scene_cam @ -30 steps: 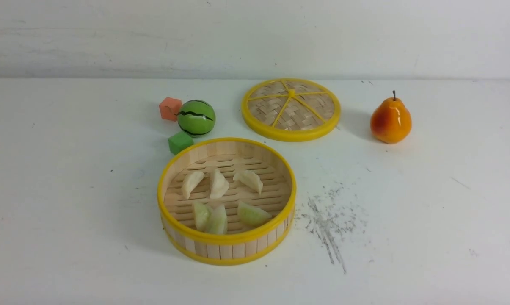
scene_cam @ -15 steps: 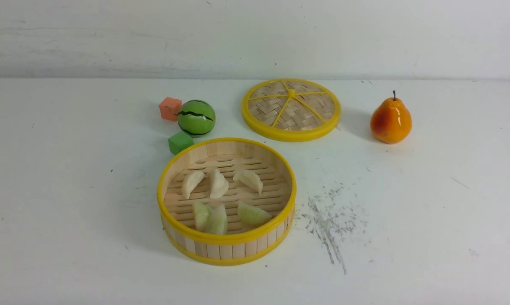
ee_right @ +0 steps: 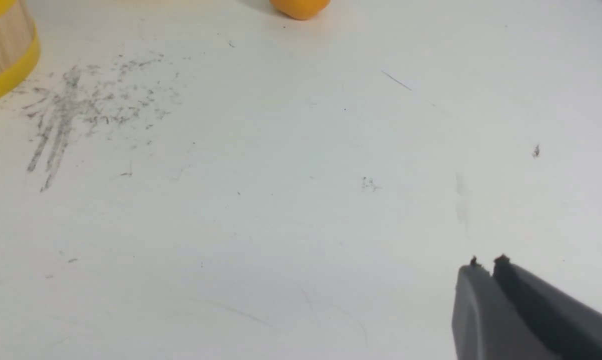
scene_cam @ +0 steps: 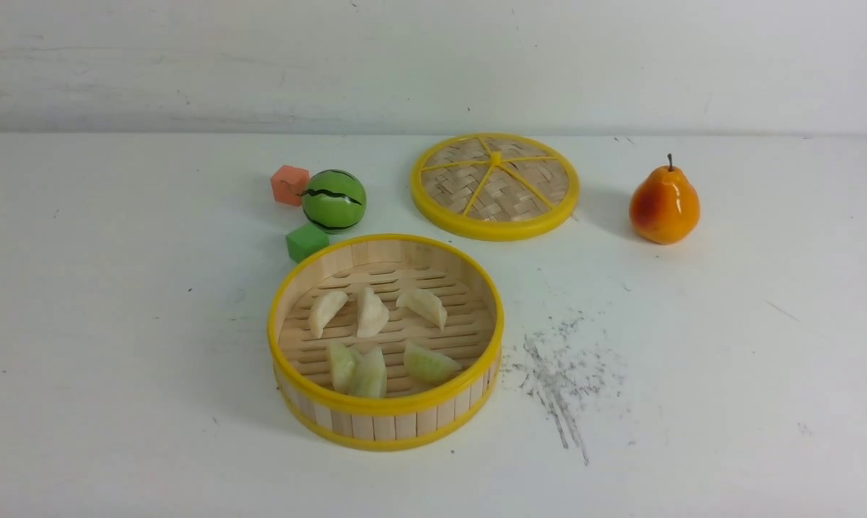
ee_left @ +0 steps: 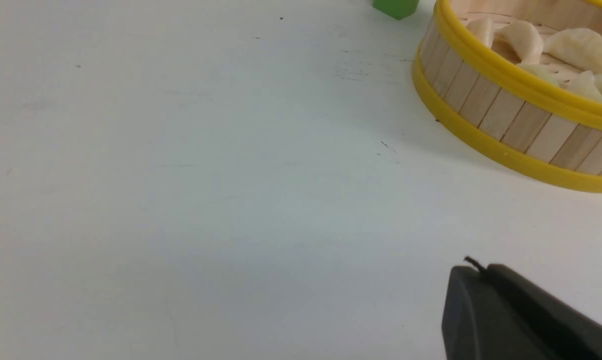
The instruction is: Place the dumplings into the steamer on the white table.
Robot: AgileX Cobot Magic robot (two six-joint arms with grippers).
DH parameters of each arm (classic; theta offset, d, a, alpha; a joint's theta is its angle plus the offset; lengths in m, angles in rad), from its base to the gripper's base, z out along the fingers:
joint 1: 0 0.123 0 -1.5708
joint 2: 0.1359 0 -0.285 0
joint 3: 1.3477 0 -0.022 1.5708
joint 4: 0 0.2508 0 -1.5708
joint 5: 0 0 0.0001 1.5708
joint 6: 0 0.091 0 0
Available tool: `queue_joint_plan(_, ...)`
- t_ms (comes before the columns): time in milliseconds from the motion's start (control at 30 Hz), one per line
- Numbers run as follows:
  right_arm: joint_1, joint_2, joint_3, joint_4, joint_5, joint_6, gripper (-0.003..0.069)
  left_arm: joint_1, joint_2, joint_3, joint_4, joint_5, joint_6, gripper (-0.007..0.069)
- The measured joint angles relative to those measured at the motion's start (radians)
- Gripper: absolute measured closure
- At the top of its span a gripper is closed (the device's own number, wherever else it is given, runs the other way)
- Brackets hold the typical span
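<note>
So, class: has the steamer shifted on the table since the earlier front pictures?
No. The steamer sits at the same spot, its far rim just as near the green cube and the scuff marks.

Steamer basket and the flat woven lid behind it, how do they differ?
The round bamboo steamer has an upright wood-strip wall; the flat woven lid has only a low rim. The steamer holds six dumplings; the lid carries nothing. The steamer's floor is slatted, the lid's is plaited. Both have yellow rims.

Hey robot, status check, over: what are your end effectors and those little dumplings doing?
Left end effector shut, right end effector nearly shut, both empty. Six crescent dumplings inside round bamboo steamer. Nothing in the way.
</note>
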Motion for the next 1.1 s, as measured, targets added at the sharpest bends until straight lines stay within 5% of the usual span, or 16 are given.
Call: queue_joint_plan(1100,0.0,0.0,0.0,0.0,0.0,0.0,0.0587,0.0,0.0,0.0,0.0,0.0,0.0,0.0605)
